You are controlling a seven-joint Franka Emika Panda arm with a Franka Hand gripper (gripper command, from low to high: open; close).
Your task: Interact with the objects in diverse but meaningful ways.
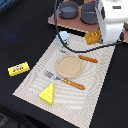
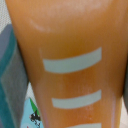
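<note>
1. We see a black table (image 1: 20,30) with a woven beige placemat (image 1: 87,82) laid at a slant across its middle
2. On the placemat lie a round tan plate (image 1: 68,66), a fork (image 1: 65,80) and a knife (image 1: 82,58) with orange handles, and a yellow holed cheese wedge (image 1: 47,94) near the corner closest to the camera
3. A flat yellow box (image 1: 18,69) rests on the bare table, off the placemat, toward the exterior view's left
4. A pale blue milk carton (image 1: 63,39) stands at the far edge of the placemat
5. Behind it, two dark grey pans (image 1: 69,10) sit on a brown board (image 1: 52,20)
6. The white gripper (image 1: 100,34) hangs at the exterior view's upper right, right at the orange-brown bread loaf (image 1: 93,37)
7. In the wrist view the loaf (image 2: 70,60) fills the picture: smooth, glossy orange, crossed by pale slash marks
8. The jaws are closed on the loaf
</note>
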